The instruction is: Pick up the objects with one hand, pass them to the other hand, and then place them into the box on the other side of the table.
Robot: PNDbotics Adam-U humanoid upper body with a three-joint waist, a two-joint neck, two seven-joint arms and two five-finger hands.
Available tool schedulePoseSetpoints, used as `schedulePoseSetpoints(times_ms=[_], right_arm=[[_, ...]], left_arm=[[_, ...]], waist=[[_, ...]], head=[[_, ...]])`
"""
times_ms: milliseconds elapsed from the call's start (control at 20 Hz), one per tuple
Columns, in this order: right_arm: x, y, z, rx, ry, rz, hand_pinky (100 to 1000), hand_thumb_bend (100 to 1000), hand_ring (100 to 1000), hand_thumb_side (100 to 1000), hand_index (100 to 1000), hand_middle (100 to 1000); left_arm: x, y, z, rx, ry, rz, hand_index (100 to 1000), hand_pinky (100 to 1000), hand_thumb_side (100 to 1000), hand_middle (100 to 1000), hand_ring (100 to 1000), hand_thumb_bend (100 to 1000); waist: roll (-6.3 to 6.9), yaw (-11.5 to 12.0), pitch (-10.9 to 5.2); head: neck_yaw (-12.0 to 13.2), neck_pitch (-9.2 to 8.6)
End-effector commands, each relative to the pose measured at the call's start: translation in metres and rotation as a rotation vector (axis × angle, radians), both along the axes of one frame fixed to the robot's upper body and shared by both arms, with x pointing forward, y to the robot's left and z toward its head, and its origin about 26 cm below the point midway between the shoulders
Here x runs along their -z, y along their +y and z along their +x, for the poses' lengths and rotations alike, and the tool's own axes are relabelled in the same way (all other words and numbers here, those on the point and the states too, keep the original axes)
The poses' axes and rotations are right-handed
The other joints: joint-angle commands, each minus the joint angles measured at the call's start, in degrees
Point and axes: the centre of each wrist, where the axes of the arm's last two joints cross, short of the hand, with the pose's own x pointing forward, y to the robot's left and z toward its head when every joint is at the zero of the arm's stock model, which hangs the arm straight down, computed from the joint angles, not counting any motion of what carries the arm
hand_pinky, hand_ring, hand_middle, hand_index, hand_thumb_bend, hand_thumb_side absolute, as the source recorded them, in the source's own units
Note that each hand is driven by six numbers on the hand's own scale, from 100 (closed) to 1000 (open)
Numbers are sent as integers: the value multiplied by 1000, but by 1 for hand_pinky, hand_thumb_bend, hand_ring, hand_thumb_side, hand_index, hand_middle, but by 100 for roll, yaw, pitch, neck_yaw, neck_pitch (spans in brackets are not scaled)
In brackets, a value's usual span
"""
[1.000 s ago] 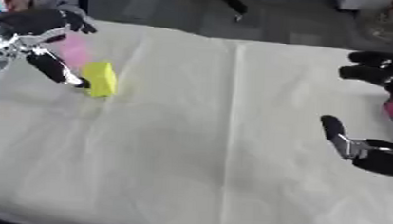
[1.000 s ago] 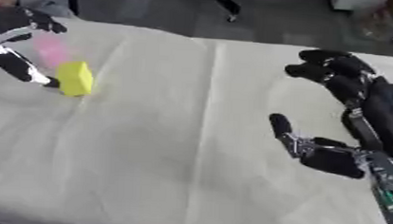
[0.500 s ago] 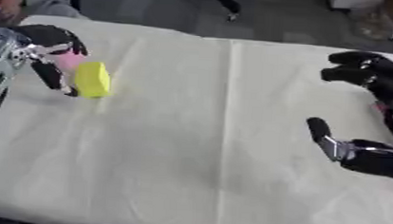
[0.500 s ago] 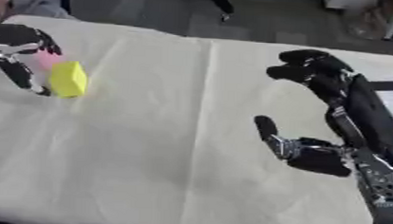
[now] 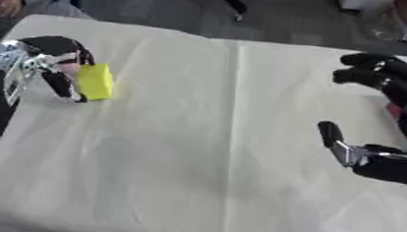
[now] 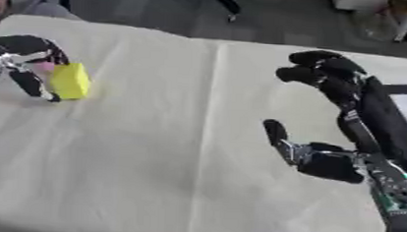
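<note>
Left eye view, and here's the left hand at the far-left of the table, fingers curled round a yellow block. Fingers arch over the top, the thumb sits at the lower left side, and the block pokes out to the hand's right. A bit of pink shows between the fingers just behind it (what that is, I can't make out). Whether the block is clear of the cloth or touching it, I cannot tell.

Over on the right, the right hand hangs above the table, well apart from the block, fingers spread and curved, nothing in it. It looks ready to receive. The box isn't clearly in view, only a pale edge at the far right.

The risk, I'd say, is the handover. The block sits out at the fingertips rather than deep in the palm, so a swing toward the middle could let it twist or slip. If the right hand closes before the block is well between its fingers, it drops onto the cloth.
</note>
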Motion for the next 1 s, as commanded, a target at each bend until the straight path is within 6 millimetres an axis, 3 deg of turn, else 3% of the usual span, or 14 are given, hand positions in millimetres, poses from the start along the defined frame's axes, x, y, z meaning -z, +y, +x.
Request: schedulePoseSetpoints(times_ms=[50,150,200,400,450,500,750,1000], right_arm=[[-10,0,-2,-14,-33,1,833,227,803,395,796,628],[-10,0,-2,-14,-32,0,833,227,804,395,796,629],[-10,0,-2,-14,-32,0,833,225,804,397,797,629],[-10,0,-2,-13,-32,-3,833,224,804,397,797,629],[-10,0,-2,-13,-32,-4,833,223,804,397,797,630],[-10,0,-2,-13,-33,-4,833,222,804,397,797,630],[-11,-1,-1,-14,-37,-9,833,223,803,395,800,633],[-19,2,0,-46,-73,-43,833,239,803,386,819,652]], left_arm=[[2,5,1,-30,-58,-28,730,845,230,575,635,507],[5,5,1,-34,-95,-50,687,827,210,527,591,489],[6,4,1,-33,-116,-60,616,797,183,457,523,458],[2,1,1,-15,-204,-90,506,758,137,343,439,397],[0,1,1,-11,-225,-99,480,751,207,314,418,294],[-2,0,1,-7,-242,-110,474,748,134,307,413,390],[-22,-1,-3,24,-311,-150,459,751,141,296,408,381],[-46,-9,-15,78,-420,-324,431,717,181,283,397,342]], waist=[[-78,-14,-104],[-79,-17,-102],[-80,-18,-101],[-75,-14,-99],[-73,-12,-100],[-72,-11,-102],[-63,9,-119],[-41,31,-142]], head=[[13,-12],[20,-12],[23,-12],[30,-12],[30,-12],[26,-12],[25,-12],[-19,-12]])
